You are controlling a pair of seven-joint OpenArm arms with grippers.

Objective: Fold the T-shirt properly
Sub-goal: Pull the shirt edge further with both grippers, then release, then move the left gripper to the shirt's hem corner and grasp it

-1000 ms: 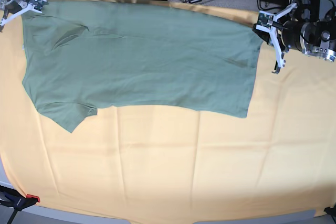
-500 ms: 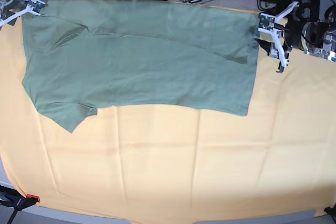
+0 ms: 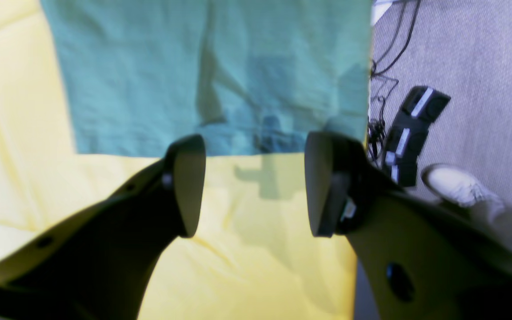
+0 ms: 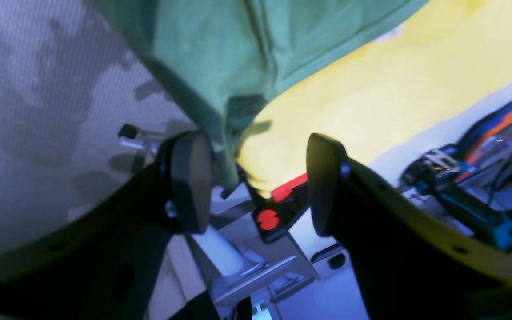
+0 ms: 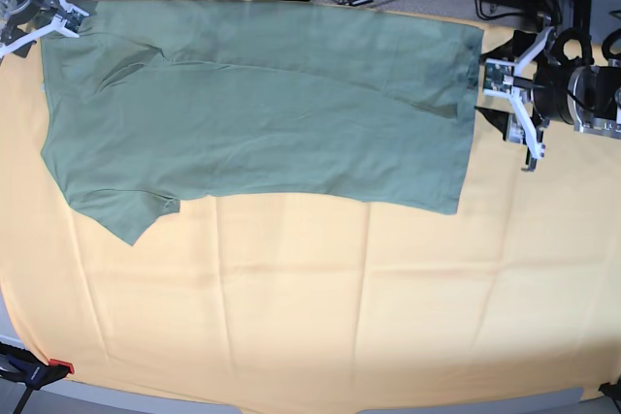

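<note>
The T-shirt [image 5: 262,109] lies folded in half along the far edge of the worktop [image 5: 310,317], from ten to two o'clock. Over the last second the left tool [image 5: 512,94] has drawn back off the hem at two o'clock, fingers apart and empty. The right tool [image 5: 34,7] at ten o'clock is also parted, just off the shoulder corner. Lengthwise fold seems laid; the next fold awaits.

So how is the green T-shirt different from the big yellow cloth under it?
The T-shirt is grey-green; the table cloth is orange-yellow. The T-shirt is smaller and lies on top along the far edge, while the table cloth spreads over the whole table beneath it. The T-shirt has a sleeve sticking out; the table cloth is one plain sheet with crease lines. Both lie flat and have no print.
</note>
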